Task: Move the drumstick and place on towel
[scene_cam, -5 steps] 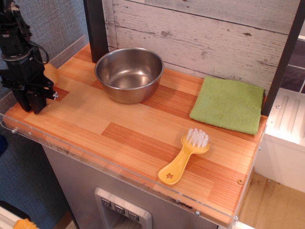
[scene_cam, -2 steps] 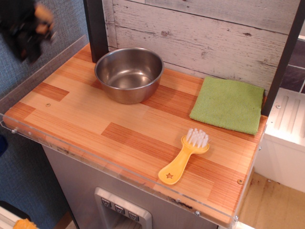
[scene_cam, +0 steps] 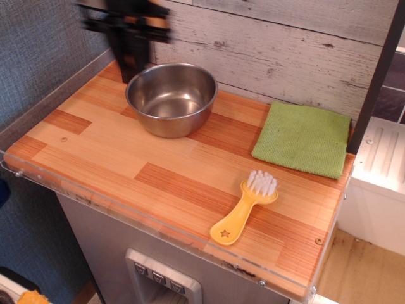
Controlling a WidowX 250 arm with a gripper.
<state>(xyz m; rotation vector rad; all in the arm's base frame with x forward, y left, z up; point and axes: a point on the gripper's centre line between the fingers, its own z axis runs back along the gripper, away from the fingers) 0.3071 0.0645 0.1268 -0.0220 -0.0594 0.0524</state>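
Observation:
My black gripper (scene_cam: 128, 37) is a motion-blurred shape high at the back left, above the far rim of the steel bowl (scene_cam: 171, 96) and in front of the dark post. A tan-orange smear in it is the drumstick (scene_cam: 154, 23), held off the table; its shape is too blurred to make out. The green towel (scene_cam: 302, 138) lies flat at the back right of the wooden counter, with nothing on it.
A yellow star-marked brush (scene_cam: 243, 209) with white bristles lies near the front right. The wooden counter (scene_cam: 101, 152) has a clear plastic lip along its front edge. A plank wall runs behind, and a dark post (scene_cam: 374, 82) stands right of the towel.
The gripper rose from the counter's left edge with the drumstick in it and swung right, from the far left to above the bowl's back rim. Bowl, towel and brush have not moved.

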